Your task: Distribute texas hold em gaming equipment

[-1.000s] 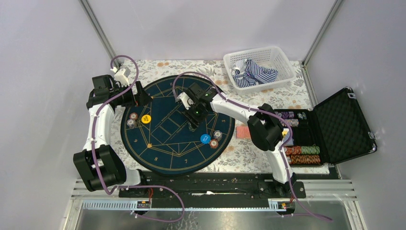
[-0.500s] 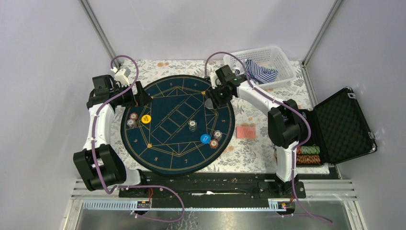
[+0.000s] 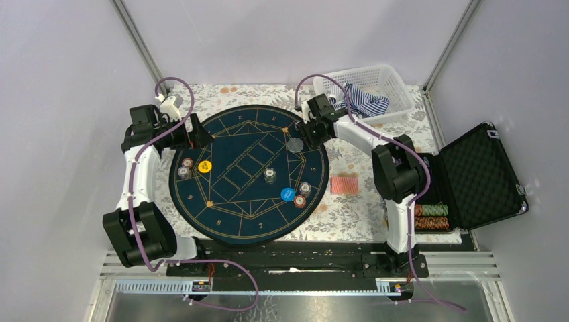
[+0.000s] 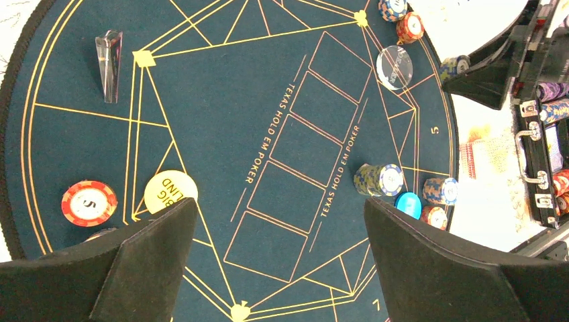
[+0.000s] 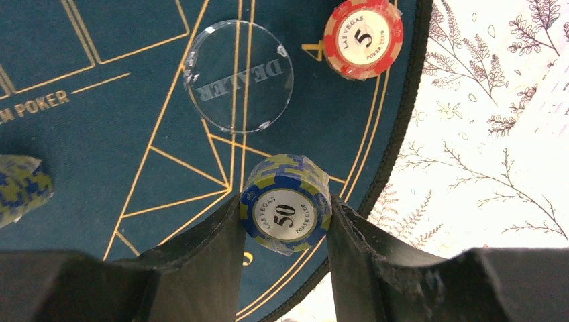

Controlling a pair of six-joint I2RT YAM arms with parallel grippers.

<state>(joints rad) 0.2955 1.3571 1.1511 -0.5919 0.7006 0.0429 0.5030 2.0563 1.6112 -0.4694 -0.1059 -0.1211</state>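
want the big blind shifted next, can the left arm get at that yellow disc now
Probably yes: the left gripper hangs open and empty near the yellow disc, which lies uncovered; only a red chip and a pale grey chip stack crowd it.

You have the round navy mat (image 3: 228, 209) with gold lines on the left part of the flowered table cover (image 3: 349, 216). Lettering on it reads "Texas Hold Em Poker". From the mat's centre, the white basket (image 3: 393, 76) sits at about two o'clock, off the mat, with blue-and-white striped cloth (image 3: 366, 104) bundled inside. At three o'clock, well apart from the mat, a black case (image 3: 480, 171) lies open, its foam-lined lid tilted outward.
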